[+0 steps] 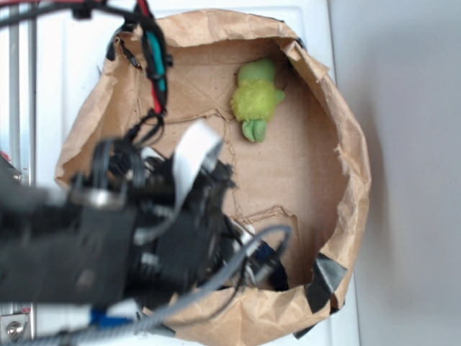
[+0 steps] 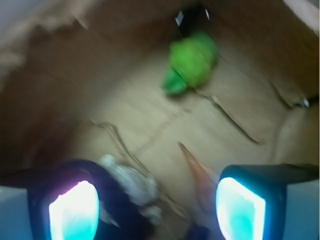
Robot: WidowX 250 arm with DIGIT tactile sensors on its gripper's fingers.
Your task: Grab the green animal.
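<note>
The green animal (image 1: 257, 97) is a lime plush toy lying on the cardboard floor at the far side of a brown paper-lined tub. In the wrist view it (image 2: 192, 60) lies well ahead of the fingers, slightly right of centre, and is blurred. My gripper (image 2: 157, 200) is open, with its two glowing cyan pads (image 2: 72, 212) far apart and nothing between them held. It hangs low over the near part of the tub, far from the toy. In the exterior view the gripper (image 1: 263, 263) is mostly hidden under the black arm.
A dark blue rope ring (image 2: 120, 200) with a pale grey patch and an orange-brown shell (image 2: 200, 175) lie on the floor between the fingers. Crumpled paper walls (image 1: 353, 166) ring the tub. Black tape (image 1: 328, 277) sits on the near right rim. A black patch (image 2: 192, 17) shows behind the toy.
</note>
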